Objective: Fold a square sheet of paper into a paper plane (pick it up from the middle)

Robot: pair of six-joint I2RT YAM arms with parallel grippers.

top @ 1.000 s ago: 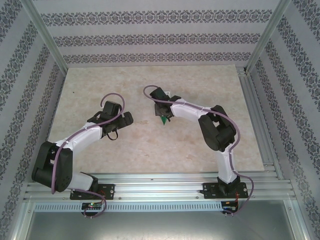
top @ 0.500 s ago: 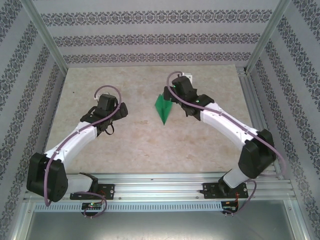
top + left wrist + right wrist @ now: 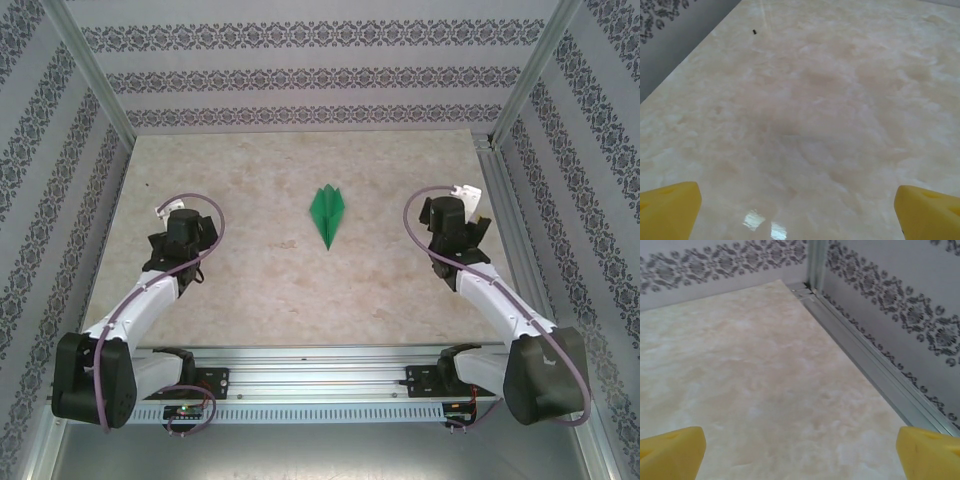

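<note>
The green paper plane (image 3: 328, 214) lies on the marble table (image 3: 250, 280), near its middle, nose pointing toward the arms. My left gripper (image 3: 172, 222) is far to its left and stands open. In the left wrist view its yellow fingertips (image 3: 667, 210) sit wide apart over bare table. Off to the plane's right, my right gripper (image 3: 462, 205) is open too. The right wrist view has yellow fingertips (image 3: 670, 452) spread wide with nothing between them. Neither gripper touches the plane.
Patterned walls (image 3: 320, 70) enclose the table on three sides. A metal rail (image 3: 865, 360) runs along the table's right edge close to my right gripper. A small dark speck (image 3: 754, 32) lies near the left wall.
My right gripper opened and let go of the paper plane, then drew back to the right. The left arm pulled back to the left. The plane now lies free on the table.
</note>
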